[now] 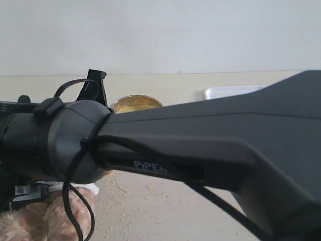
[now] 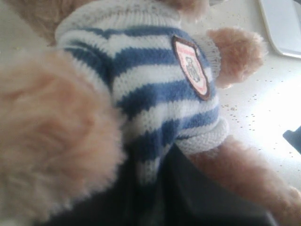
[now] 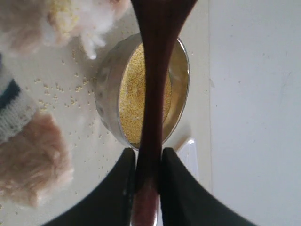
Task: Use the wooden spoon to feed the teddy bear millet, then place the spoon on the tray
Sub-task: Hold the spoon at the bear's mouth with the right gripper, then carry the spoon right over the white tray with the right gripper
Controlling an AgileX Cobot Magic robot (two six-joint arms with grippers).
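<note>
The right gripper (image 3: 148, 157) is shut on the slim handle of the dark wooden spoon (image 3: 155, 70). The spoon reaches out above the metal bowl (image 3: 107, 80) heaped with yellow millet (image 3: 131, 103), its oval end cut off at the frame edge near the teddy bear's pale muzzle (image 3: 89, 19), which has grains stuck on it. The left gripper (image 2: 164, 174) is shut on the teddy bear (image 2: 141, 80) at the hem of its striped shirt, below the chest badge (image 2: 190, 66). A corner of the white tray (image 2: 282, 23) lies beyond the bear's paw. In the exterior view I see the bowl (image 1: 135, 103), the tray (image 1: 230, 92) and bear fur (image 1: 30, 221).
The right arm's dark link (image 1: 210, 145) fills most of the exterior view and hides the right gripper there. Loose millet grains (image 1: 150, 196) are scattered over the pale tabletop around the bowl and bear. A plain wall runs behind the table.
</note>
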